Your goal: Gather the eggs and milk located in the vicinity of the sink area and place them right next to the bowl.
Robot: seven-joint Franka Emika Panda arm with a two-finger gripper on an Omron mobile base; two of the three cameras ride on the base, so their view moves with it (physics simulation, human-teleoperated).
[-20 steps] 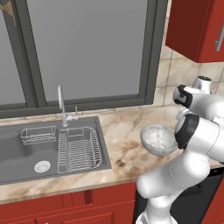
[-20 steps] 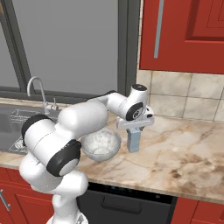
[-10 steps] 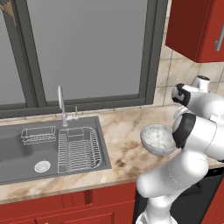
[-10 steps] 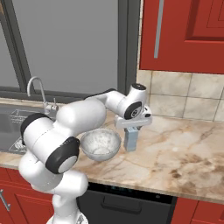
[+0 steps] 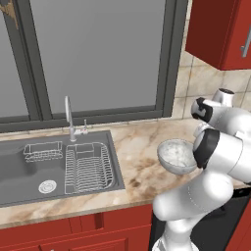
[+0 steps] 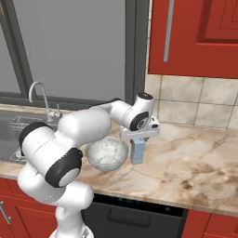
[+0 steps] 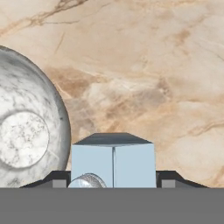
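My gripper (image 6: 137, 139) is shut on the milk (image 6: 137, 152), a small blue-grey carton that hangs upright from the fingers. The carton's base is down at the marble counter, just right of the bowl (image 6: 107, 154); I cannot tell whether it touches. In the hand view the milk (image 7: 113, 162) sits between my two fingertips (image 7: 59, 180), with the speckled bowl (image 7: 26, 135) close on its left. The bowl (image 5: 176, 156) stands right of the sink (image 5: 29, 171) in the left base view. The eggs are out of view.
A chrome faucet (image 5: 68, 117) rises behind the sink, and wire racks (image 5: 88, 166) lie in the basin. A tiled wall and red cabinets (image 6: 195, 32) stand behind the counter. Open marble counter (image 6: 195, 158) stretches right of the carton.
The gripper has carried the milk a little left and down, closer to the bowl and the counter. The jaws have not changed.
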